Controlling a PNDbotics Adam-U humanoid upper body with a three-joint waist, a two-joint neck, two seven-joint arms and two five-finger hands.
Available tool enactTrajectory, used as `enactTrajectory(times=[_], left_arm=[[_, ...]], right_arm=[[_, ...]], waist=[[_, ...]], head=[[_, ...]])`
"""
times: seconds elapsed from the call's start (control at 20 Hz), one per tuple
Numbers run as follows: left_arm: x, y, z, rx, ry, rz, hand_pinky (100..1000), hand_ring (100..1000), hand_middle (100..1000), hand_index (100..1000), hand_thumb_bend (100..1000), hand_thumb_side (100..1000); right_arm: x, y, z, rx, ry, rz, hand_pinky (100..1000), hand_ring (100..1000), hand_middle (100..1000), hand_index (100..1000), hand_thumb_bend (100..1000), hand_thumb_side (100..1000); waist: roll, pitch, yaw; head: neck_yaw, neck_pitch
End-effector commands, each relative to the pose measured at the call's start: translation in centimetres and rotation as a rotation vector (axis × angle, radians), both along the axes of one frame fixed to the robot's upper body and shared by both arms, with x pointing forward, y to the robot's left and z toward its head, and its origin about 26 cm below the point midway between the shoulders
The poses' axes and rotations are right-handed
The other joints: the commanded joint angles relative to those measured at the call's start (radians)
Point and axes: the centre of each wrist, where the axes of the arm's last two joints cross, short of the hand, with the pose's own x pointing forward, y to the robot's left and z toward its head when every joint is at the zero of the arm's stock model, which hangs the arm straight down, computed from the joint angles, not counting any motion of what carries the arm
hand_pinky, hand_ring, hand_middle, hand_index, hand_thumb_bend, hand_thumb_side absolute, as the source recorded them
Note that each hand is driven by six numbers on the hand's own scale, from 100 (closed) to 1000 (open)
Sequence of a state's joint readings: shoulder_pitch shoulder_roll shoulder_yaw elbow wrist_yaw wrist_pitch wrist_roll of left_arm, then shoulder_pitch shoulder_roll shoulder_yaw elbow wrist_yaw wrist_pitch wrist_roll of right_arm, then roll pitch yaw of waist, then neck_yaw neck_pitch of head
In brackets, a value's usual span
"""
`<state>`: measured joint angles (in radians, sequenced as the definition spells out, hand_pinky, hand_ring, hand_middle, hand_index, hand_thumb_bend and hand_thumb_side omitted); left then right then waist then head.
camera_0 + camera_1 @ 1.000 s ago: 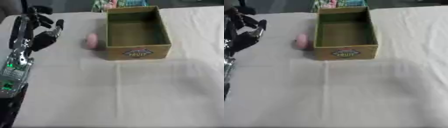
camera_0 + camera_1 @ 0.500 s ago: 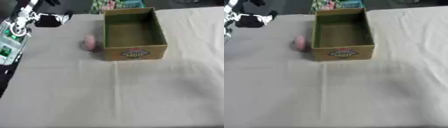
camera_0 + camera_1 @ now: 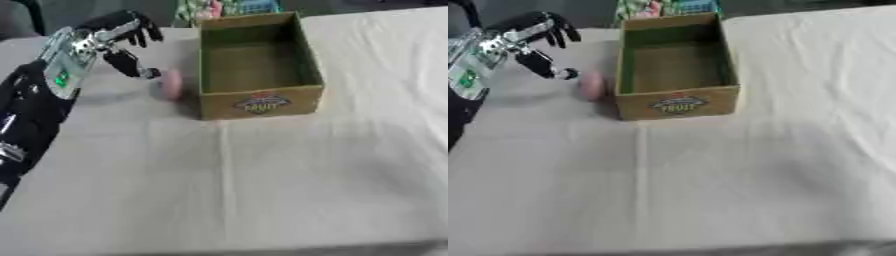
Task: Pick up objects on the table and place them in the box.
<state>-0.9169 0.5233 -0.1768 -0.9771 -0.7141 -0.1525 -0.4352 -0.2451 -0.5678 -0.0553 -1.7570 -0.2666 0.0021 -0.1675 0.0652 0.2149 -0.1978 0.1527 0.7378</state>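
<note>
while a pale cloth-covered table (image 3: 289, 190) fills nearly the whole frame, an open cardboard box (image 3: 256, 65) with a green inner wall and a fruit label on its near face sits at upper centre, nothing visible inside it. the robot's left arm (image 3: 35, 105), black with silver parts and a green light, runs up the left edge of the frame. its left hand (image 3: 118, 37) hangs at upper left with fingers spread and relaxed, grasping nothing, its thumb tip just beside a small pink rounded object (image 3: 171, 83). that pink object lies on the cloth just beside the box's left wall, outside it. some colourful packaging (image 3: 667, 7) shows behind the box at the top edge.
</note>
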Motion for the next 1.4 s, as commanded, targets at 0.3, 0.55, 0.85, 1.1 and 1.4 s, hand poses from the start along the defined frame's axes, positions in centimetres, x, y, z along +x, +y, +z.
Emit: enactTrajectory(times=[0.3,0.55,0.85,1.1,1.4], left_arm=[[0.8,-1.0,-0.4,-0.023,-0.024,0.002,664,644,717,796,573,100],[0.9,-1.5,-1.2,-0.011,0.027,-0.026,665,642,713,788,596,123],[0.8,-1.5,-0.3,0.09,0.115,-0.075,615,522,539,610,294,100],[0.6,-1.7,0.7,0.077,0.028,-0.046,563,443,396,467,100,100],[-0.3,-2.6,4.2,-0.017,-0.134,-0.067,547,441,397,473,133,100]], right_arm=[[-0.1,-0.4,1.0,-0.026,-0.022,0.003,646,723,689,816,100,260],[-0.1,-0.4,1.0,-0.025,-0.021,0.002,646,723,688,816,100,259],[-0.1,-0.4,0.9,-0.024,-0.02,0.0,646,723,688,816,100,259],[-0.1,-0.4,0.9,-0.023,-0.02,-0.001,646,723,688,816,100,260],[-0.1,-0.5,0.9,-0.023,-0.02,-0.003,646,723,688,815,100,261]], waist=[[-0.005,-0.021,-0.008],[-0.005,-0.02,-0.013],[-0.003,-0.021,-0.013],[-0.005,-0.021,-0.012],[-0.006,-0.022,-0.012]], head=[[0.008,0.002],[0.009,0.002],[0.007,0.001],[0.006,0.0],[0.005,0.0]])
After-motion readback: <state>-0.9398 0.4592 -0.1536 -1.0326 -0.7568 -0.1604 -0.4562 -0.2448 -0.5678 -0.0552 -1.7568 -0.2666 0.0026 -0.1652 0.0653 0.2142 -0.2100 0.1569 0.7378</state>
